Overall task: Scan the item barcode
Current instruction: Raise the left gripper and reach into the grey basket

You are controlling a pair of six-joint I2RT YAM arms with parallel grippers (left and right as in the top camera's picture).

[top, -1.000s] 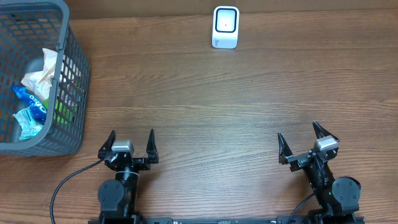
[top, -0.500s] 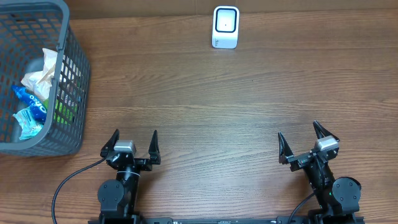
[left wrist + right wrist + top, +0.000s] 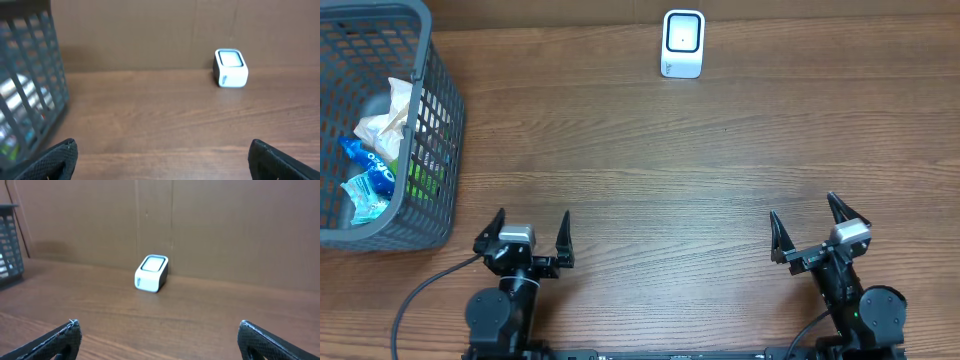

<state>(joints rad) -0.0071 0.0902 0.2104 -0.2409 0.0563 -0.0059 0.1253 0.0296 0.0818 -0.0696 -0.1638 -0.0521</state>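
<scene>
Barely anything has moved over the last second. The left tool [image 3: 532,226] has drifted a touch left and back toward its base, after a small nudge the other way. The right tool [image 3: 803,222] has slid a shade right and near. Both hover well above the near edge of the tabletop [image 3: 670,170], well apart from each other, with jaws spread wide and holding nothing. Each wrist view shows two dark fingertips at the bottom corners, with bare wood between them.

The things to be scanned lie in the grey basket [image 3: 432,130] at the far left. A blue packet [image 3: 365,178] and a white crumpled wrapper [image 3: 382,118] show inside it, beside something green that is too hidden to name. None has been lifted out. The scanner [image 3: 683,43] stands upright at the far edge, near the middle, with nothing in front of it.

So the shift reads as the arms starting to rise, not yet as a reach. By my judgement the task is at its very start, since an item has yet to be picked. The left tool, nearest the basket, looks best placed to go in over the rim. It would then need to carry a packet across to the scanner with the barcode turned to the window.
</scene>
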